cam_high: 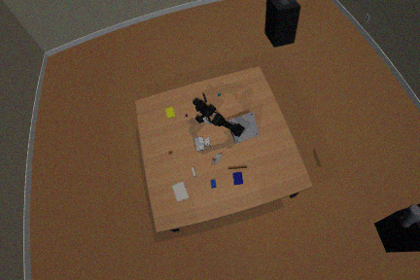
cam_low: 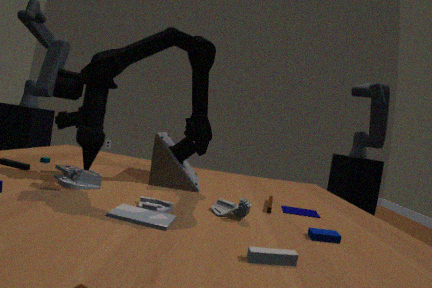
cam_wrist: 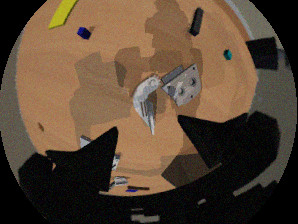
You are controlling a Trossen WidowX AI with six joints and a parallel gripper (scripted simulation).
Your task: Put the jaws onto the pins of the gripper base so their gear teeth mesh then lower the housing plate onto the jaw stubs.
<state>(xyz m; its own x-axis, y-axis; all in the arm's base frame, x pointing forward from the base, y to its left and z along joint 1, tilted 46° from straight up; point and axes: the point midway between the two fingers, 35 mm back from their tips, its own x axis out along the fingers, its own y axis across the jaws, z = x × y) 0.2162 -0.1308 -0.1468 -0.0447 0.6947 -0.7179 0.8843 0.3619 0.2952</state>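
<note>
Item, at left: gripper (cam_high: 201, 120) (cam_low: 87, 168) (cam_wrist: 148, 124), pointing down from a high-arched arm, fingers apart with nothing between, above a curved jaw (cam_low: 85, 180) (cam_wrist: 141, 97); best squared across its narrow body before closing, teeth kept free. Item, centre: pale flat plate (cam_high: 199, 144) (cam_low: 142, 215), role uncertain. Item, right: second jaw (cam_high: 217, 158) (cam_low: 223, 207), loose on the table (cam_high: 160, 208) (cam_low: 200, 259).
</note>
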